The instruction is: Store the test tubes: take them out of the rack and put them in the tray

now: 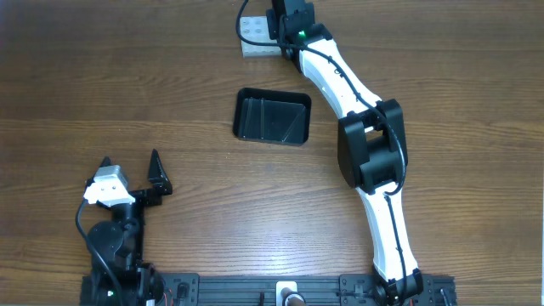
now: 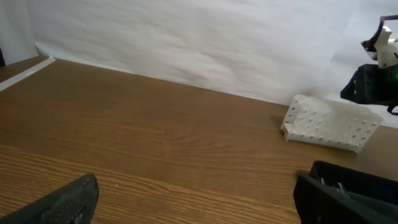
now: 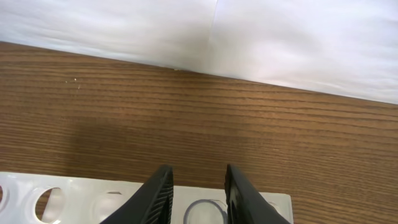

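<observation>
The white test tube rack [image 1: 255, 40] stands at the far edge of the table, and the black tray [image 1: 293, 136] lies just in front of it. Faint clear shapes lie on the tray floor; I cannot make out what they are. My right gripper [image 1: 287, 19] hangs over the rack's right end. In its wrist view the right gripper [image 3: 198, 169] is open, its fingers either side of a clear round rim [image 3: 202, 211] in the rack [image 3: 81, 196]. My left gripper [image 1: 130, 158] rests open near the front left, holding nothing. The left wrist view has the rack [image 2: 329, 124] and tray [image 2: 367, 180] far off.
Bare brown wood runs between the left gripper [image 2: 196, 186] and the tray. A white backdrop rises behind the table's far edge. The right arm [image 1: 370, 144] stretches diagonally across the right half of the table.
</observation>
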Robot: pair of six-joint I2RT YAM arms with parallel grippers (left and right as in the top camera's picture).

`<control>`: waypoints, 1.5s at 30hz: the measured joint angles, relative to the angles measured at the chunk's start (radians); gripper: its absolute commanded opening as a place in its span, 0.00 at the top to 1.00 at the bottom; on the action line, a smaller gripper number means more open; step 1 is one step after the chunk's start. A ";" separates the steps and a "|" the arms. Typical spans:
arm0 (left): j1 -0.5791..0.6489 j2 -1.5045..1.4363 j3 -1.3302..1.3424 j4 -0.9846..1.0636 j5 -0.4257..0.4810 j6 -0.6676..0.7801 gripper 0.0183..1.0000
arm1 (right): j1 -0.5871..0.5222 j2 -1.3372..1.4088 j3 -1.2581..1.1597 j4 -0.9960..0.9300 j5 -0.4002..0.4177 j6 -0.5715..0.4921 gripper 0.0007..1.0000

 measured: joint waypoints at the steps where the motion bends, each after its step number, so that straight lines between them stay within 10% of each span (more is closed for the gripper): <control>1: 0.000 0.000 0.000 0.000 0.000 0.000 0.00 | 0.000 0.000 0.000 -0.002 0.000 0.000 0.73; 34: 0.000 0.000 0.000 0.000 0.000 0.000 0.00 | 0.000 -0.089 0.002 -0.035 0.000 0.000 0.81; 39: 0.000 0.000 0.000 0.000 0.000 0.000 0.00 | 0.002 -0.092 0.002 -0.064 -0.001 -0.002 0.44; 45: 0.000 0.000 0.000 0.000 0.000 0.000 0.00 | 0.004 -0.093 0.002 -0.095 -0.012 -0.005 0.27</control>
